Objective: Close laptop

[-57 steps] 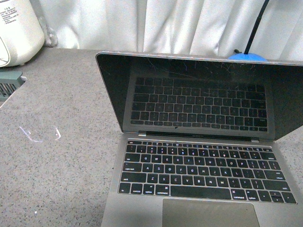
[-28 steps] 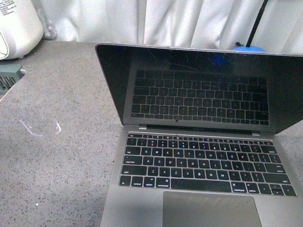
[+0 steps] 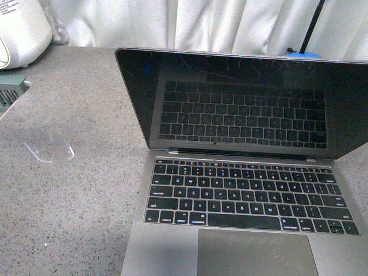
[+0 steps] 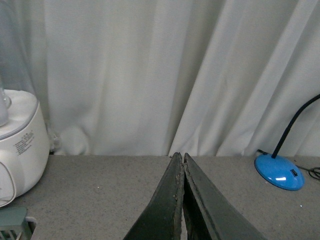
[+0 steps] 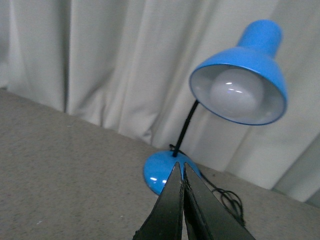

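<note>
Front view: the laptop [image 3: 241,190] sits open on the bench [image 3: 69,190], close to the front edge and over toward the right side. Its dark screen [image 3: 241,109] stands nearly upright, with a white appliance [image 3: 20,29] off at the back left corner. Neither arm shows here. Left wrist view: the left fingers [image 4: 167,200] are pressed flat together with nothing between them, pointing at the curtain [image 4: 125,75], and no laptop is in sight. Right wrist view: same deal, the right fingers [image 5: 167,210] are squeezed together and empty, aimed at a blue lamp [image 5: 240,75] and its cord [image 5: 227,197]. So I'd say the closing push hasn't started. My worry is that lamp, since its base is just behind the lid, so an arm swinging in from the back could clip it. Also, pushing on one top corner could skid the whole thing toward the front edge, or just slam it.
</note>
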`<action>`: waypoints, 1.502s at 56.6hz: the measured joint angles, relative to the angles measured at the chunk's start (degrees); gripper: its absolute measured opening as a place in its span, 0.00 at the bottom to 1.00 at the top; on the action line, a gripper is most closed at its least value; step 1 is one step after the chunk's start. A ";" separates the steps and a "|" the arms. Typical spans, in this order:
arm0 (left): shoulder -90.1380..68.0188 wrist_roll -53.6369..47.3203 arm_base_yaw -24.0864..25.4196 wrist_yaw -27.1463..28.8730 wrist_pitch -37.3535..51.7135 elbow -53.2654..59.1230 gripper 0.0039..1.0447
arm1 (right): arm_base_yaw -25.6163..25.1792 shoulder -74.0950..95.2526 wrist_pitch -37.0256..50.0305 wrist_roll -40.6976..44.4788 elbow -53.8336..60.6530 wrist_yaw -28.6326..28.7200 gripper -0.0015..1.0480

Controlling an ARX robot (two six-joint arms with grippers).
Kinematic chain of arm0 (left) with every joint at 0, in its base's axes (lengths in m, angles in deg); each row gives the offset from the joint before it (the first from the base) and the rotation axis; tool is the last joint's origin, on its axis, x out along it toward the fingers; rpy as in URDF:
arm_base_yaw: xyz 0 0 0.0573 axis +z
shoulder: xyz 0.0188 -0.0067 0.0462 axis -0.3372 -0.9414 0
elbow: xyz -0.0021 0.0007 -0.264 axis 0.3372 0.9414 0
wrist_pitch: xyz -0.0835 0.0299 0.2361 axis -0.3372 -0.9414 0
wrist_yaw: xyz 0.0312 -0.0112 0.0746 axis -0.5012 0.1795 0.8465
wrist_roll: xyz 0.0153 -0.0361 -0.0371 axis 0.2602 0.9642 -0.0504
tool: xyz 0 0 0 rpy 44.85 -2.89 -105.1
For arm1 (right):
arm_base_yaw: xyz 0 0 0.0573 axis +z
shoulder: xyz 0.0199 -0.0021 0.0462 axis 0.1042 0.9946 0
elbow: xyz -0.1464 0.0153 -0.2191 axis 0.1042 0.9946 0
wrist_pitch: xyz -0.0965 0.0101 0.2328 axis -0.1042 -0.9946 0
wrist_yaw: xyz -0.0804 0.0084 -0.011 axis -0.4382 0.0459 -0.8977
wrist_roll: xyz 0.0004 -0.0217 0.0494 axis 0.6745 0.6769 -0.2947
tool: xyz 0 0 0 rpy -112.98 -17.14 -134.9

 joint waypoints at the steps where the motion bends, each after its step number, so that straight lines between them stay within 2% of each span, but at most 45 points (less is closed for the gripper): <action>1: -0.33 -0.31 -0.22 -0.44 -0.76 -0.63 0.04 | 0.24 0.39 -1.16 -0.02 -0.83 0.52 0.01; 11: -3.10 -4.20 -1.95 -3.10 -5.86 -4.98 0.04 | 2.05 4.35 -8.66 0.39 -6.64 2.99 0.01; 24: -6.69 -7.80 -3.10 -5.70 -7.78 -8.50 0.04 | 4.33 9.46 -14.47 2.36 -10.69 7.06 0.01; 59: -18.88 -14.97 -4.72 -10.03 -12.17 -14.60 0.04 | 8.17 21.97 -19.21 1.14 -21.38 10.69 0.01; 85: -21.46 -19.39 -4.85 -12.72 -13.75 -13.60 0.04 | 12.70 25.00 -17.49 -7.10 -21.53 11.08 0.01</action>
